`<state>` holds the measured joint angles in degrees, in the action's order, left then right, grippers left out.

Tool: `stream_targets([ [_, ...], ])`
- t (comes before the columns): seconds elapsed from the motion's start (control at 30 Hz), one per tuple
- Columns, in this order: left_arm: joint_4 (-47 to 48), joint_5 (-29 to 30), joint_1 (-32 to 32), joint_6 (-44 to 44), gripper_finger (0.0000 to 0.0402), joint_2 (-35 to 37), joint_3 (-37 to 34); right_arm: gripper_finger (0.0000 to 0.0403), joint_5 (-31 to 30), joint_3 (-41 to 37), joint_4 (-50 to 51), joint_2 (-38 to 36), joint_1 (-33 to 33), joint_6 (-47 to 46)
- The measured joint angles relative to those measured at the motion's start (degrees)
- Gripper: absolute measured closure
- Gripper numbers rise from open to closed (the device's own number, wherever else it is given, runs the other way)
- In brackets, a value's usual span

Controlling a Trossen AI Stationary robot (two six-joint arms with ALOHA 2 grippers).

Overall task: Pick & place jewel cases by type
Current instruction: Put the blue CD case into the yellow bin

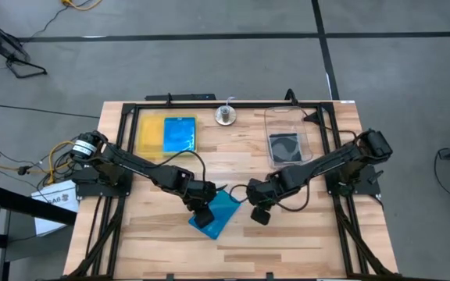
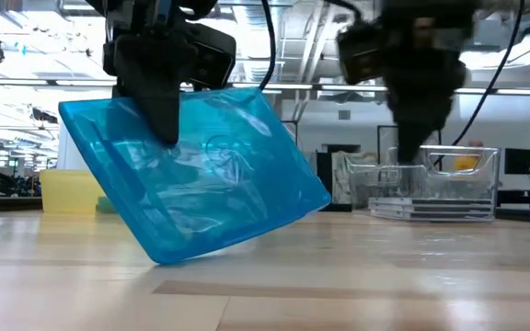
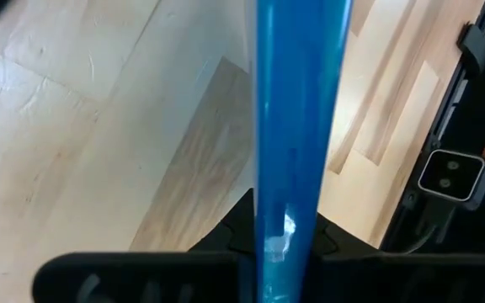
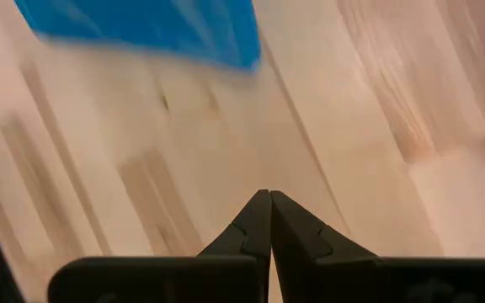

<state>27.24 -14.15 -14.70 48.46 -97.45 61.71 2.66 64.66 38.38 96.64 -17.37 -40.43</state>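
I am gripping a blue jewel case [image 2: 196, 170] with the left gripper [image 1: 201, 208], fingers clamped on its upper edge, and the left wrist view shows the case [image 3: 297, 126] edge-on, pinched between my fingers. Below the hand the case is hanging tilted, one corner low and, as far as I can judge from the low view, touching or nearly touching the table [image 2: 357, 276].

Just beside the case, on its far side from my left hand, I am holding the right gripper [image 1: 260, 211] above bare wood with its fingers pressed together and nothing in them; its own camera is catching a corner of the blue case [image 4: 183, 29] just ahead.

Farther out, beyond the left hand, the yellow tray [image 1: 148, 133] is carrying another blue case [image 1: 180, 133]. Beyond the right hand, the clear tub [image 1: 287, 125] is holding a clear case with a black inside [image 1: 286, 146].

My worries, as I read it: the grip is on one edge only, so the case could be pivoting or slipping out as I swing it toward the tray. The low corner could be dragging on the wood and levering the case loose. The right gripper sits close enough that the case could be clipping it on the way.
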Motion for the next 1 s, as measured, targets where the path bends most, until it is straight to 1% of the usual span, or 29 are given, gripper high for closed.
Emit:
stream_targets([
  [0.13,0.04,1.18,-0.40,-3.31,0.0390,0.00,0.00,0.0403,0.00,-0.02,5.36,-1.18,-1.75,3.21],
  [0.3,-0.10,4.05,-1.14,-9.95,0.0390,0.00,0.00,0.0403,-0.11,-0.02,10.88,-1.26,-3.80,3.44],
  [0.47,-0.18,5.69,-1.10,-14.09,0.0390,1.32,-0.06,0.0403,0.03,-0.87,12.52,-1.26,-5.30,3.40],
  [0.53,0.21,8.16,-1.05,-15.01,0.0390,3.07,-0.14,0.0403,0.20,-1.46,12.72,-1.26,-5.66,2.94],
  [0.63,1.57,14.40,-0.80,-16.39,0.0390,6.62,-0.23,0.0403,0.44,-2.68,12.95,-1.26,-5.92,1.85],
  [0.73,5.44,19.84,-0.74,-16.96,0.0390,10.30,-0.49,0.0403,1.51,-3.58,13.15,-1.26,-5.87,1.27],
  [0.9,10.67,25.58,-0.82,-18.43,0.0390,16.47,-0.33,0.0403,2.23,-3.87,12.97,-1.24,-5.87,1.34],
  [1.0,12.18,28.54,-0.83,-18.96,0.0390,19.52,-0.33,0.0403,2.57,-3.87,12.98,-1.24,-5.75,1.27],
])
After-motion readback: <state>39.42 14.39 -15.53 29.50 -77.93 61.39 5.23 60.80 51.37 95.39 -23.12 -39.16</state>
